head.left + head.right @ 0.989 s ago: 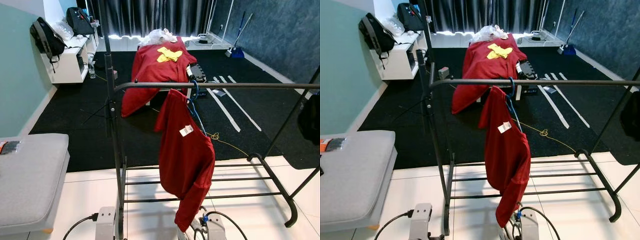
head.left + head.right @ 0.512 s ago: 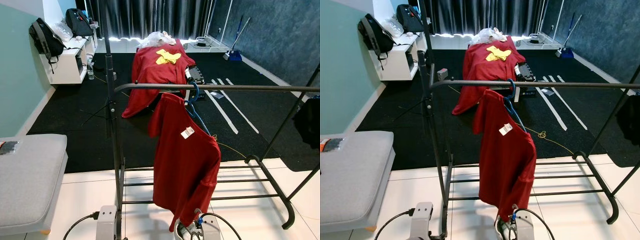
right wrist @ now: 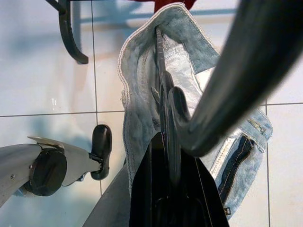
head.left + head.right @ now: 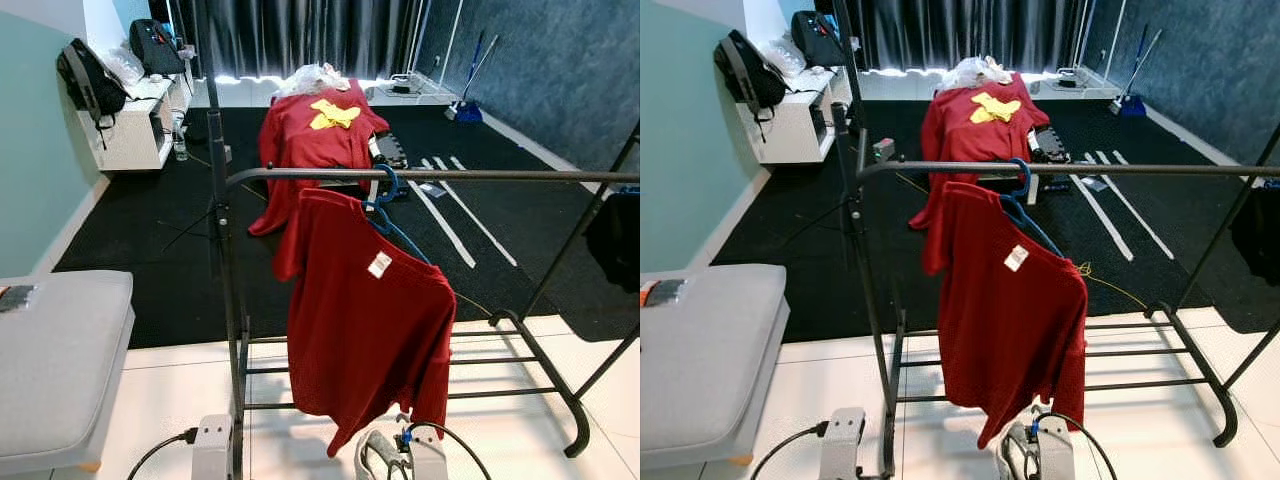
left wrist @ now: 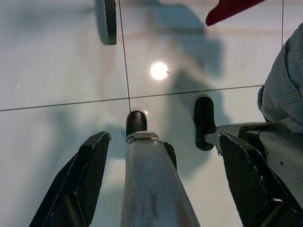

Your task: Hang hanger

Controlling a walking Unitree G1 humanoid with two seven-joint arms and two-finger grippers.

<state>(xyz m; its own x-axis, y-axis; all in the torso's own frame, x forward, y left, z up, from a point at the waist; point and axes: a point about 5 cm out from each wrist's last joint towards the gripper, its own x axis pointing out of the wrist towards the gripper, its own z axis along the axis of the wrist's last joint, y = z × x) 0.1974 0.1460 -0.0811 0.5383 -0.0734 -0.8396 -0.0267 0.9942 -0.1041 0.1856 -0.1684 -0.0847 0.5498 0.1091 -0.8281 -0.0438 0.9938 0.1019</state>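
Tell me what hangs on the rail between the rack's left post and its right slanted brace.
A blue hanger carrying a red shirt hangs from the rail; the rest of the rail is bare, as the eye views show.

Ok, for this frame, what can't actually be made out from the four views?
- Blue hanger, eye views: its hook shows on the rack bar; the red shirt covers most of its arms.
- Right end effector, right wrist view: fingers shut on a dark hanger carrying a denim garment; a blurred dark bar crosses in front, and the garment's type is unclear.
- Dark garment, left eye view: cut off by the picture edge.
- Shirt's white tag: too small to read.
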